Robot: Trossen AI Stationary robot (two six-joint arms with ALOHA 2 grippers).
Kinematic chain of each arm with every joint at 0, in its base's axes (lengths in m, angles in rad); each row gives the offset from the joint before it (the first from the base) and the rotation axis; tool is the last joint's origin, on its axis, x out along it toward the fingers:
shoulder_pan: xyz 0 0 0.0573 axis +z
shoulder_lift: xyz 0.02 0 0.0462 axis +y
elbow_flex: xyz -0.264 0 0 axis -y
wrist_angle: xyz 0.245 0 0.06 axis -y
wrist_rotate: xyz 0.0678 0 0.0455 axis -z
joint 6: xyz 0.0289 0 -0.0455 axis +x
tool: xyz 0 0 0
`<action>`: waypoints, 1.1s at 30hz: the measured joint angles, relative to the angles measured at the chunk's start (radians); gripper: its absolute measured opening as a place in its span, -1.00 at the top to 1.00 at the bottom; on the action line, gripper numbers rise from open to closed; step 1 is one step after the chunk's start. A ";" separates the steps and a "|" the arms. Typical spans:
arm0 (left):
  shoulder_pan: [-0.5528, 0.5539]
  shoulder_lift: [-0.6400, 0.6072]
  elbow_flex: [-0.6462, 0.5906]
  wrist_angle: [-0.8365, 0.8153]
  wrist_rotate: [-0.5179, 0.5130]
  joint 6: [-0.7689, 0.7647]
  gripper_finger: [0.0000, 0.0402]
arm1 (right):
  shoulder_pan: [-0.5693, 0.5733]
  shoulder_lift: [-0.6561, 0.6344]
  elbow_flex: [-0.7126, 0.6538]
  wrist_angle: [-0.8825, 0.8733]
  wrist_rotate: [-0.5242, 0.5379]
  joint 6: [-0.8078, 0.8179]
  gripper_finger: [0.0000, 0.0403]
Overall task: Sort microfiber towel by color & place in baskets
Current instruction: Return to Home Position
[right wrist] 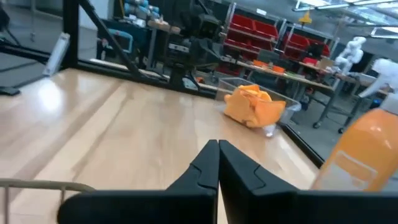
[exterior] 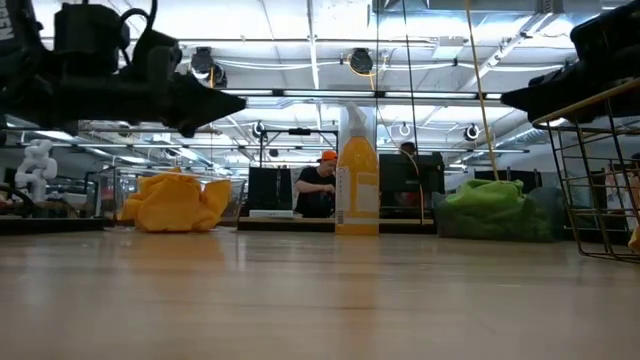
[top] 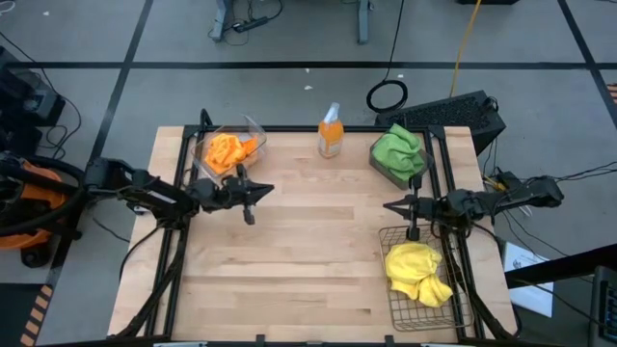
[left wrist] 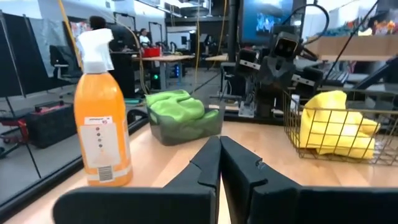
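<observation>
Near the far left corner, orange towels (top: 228, 150) lie in the clear basket (top: 253, 127); the left jaws hang just beside it, closed and empty. Green towels (top: 398, 149) fill the dark basket (top: 381, 170) at the far right. Yellow towels (top: 416, 272) sit in the wire basket (top: 390, 301) at the near right corner, with the right jaws closed near its far rim. If an arm pulls back low, it may knock its basket.

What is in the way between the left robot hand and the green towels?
Nothing visible. Only bare table lies between the left gripper and the green towels in their dark basket. The orange spray bottle stands off to the side, by the table's far edge.
</observation>
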 joint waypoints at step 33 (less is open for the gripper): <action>-0.016 -0.300 -0.102 -0.219 0.103 0.047 0.92 | -0.023 -0.110 0.002 -0.079 0.000 -0.052 1.00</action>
